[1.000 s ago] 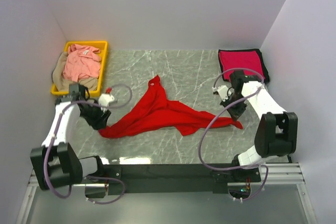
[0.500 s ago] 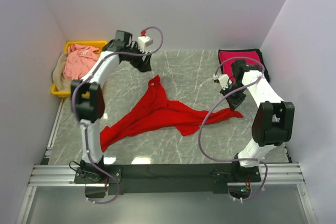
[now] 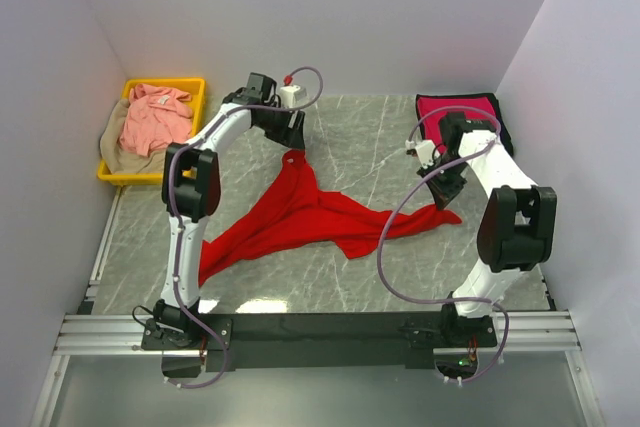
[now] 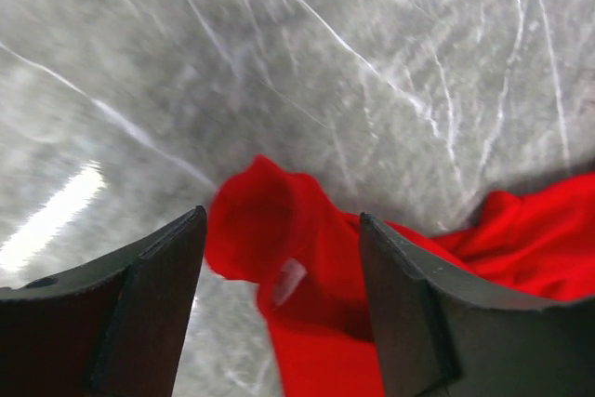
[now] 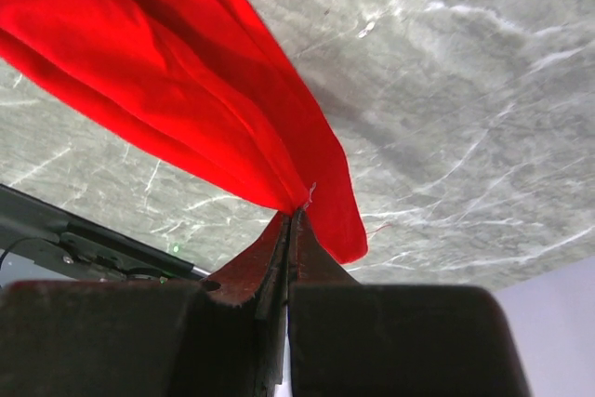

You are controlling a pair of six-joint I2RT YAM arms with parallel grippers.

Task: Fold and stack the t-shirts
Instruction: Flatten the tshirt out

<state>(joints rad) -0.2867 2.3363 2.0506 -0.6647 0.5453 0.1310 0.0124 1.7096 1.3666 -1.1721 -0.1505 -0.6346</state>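
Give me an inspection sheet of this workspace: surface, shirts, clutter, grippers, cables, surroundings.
Surface: grey marble table.
Job's things: red shirt crumpled mid-table; crimson shirt folded at far right; pink shirt over tan shirt in yellow bin, far left.
Clutter: nothing seen.
Grippers: left gripper open above red shirt's far tip; right gripper shut on its right corner.
Cables: purple cables loop off both arms.
Surroundings: plain white walls on three sides.

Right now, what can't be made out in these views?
Top view: tan t-shirt mostly buried under salmon t-shirt in the bin.
Top view: crimson t-shirt's near edge hidden behind the right arm.
Left wrist view: blurred; whether left end effector touches red t-shirt is unclear.
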